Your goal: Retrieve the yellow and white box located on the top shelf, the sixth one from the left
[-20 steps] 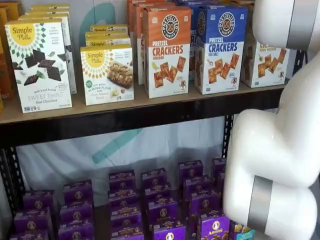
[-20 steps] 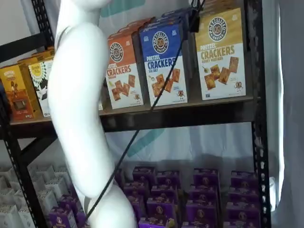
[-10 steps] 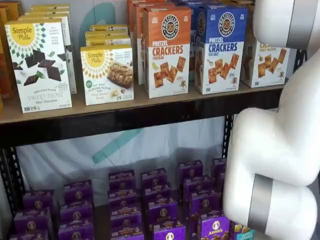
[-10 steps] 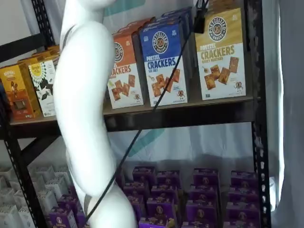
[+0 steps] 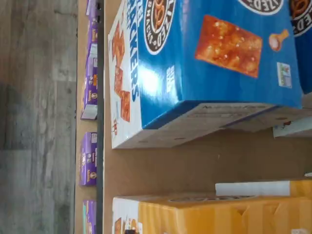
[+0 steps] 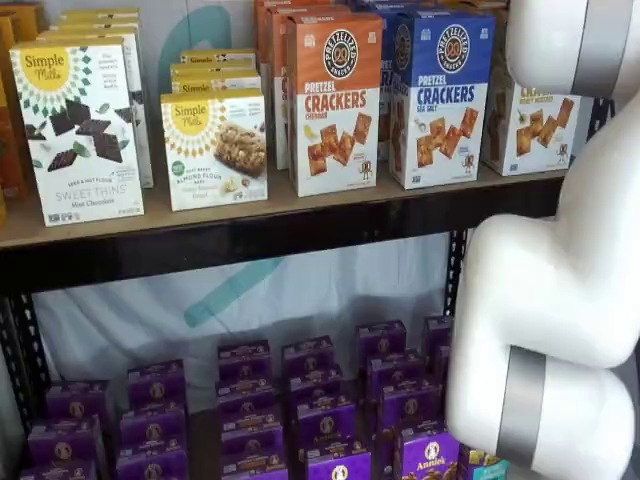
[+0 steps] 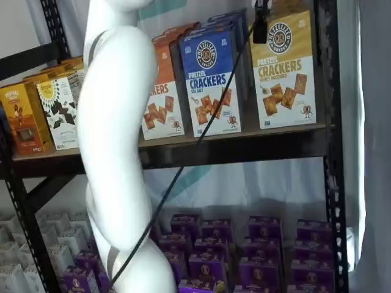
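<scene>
The yellow and white box (image 7: 284,67) stands at the right end of the top shelf (image 7: 232,137), next to a blue Pretzel Crackers box (image 7: 211,79). In a shelf view the white arm hides part of the box (image 6: 530,125). The wrist view shows its yellow top (image 5: 209,214) and the blue box (image 5: 204,63) on the wooden board (image 5: 195,165). Of my gripper (image 7: 259,27) only a black finger shows, hanging from the view's top edge with a cable, in front of the yellow box's upper left corner. I cannot tell whether it is open or shut.
An orange-topped Pretzel Crackers box (image 6: 333,100) and white Simple Mills boxes (image 6: 213,148) stand further left on the shelf. Several purple boxes (image 6: 325,400) fill the lower shelf. A black upright (image 7: 330,152) stands right of the yellow box. The white arm (image 6: 560,300) fills the right side.
The black finger and its cable have shifted to the right, from in front of the blue box toward the yellow box. The arm has leaned right. The boxes have not moved.
</scene>
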Action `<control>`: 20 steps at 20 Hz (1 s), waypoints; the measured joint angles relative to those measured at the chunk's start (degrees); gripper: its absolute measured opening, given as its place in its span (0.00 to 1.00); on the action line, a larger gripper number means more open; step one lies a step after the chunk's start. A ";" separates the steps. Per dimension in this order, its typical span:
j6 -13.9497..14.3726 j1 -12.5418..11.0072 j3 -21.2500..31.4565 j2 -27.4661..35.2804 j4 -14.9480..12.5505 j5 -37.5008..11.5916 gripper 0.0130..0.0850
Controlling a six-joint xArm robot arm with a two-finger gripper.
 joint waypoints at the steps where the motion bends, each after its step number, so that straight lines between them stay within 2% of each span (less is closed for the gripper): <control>1: 0.01 0.25 -0.06 0.00 -0.58 0.07 1.00; 6: 0.07 2.04 0.39 -0.26 -4.33 0.04 1.00; 17: 0.39 4.44 -1.00 0.32 -9.44 -0.35 1.00; 20: 0.43 4.75 -1.06 0.23 -10.05 -0.77 1.00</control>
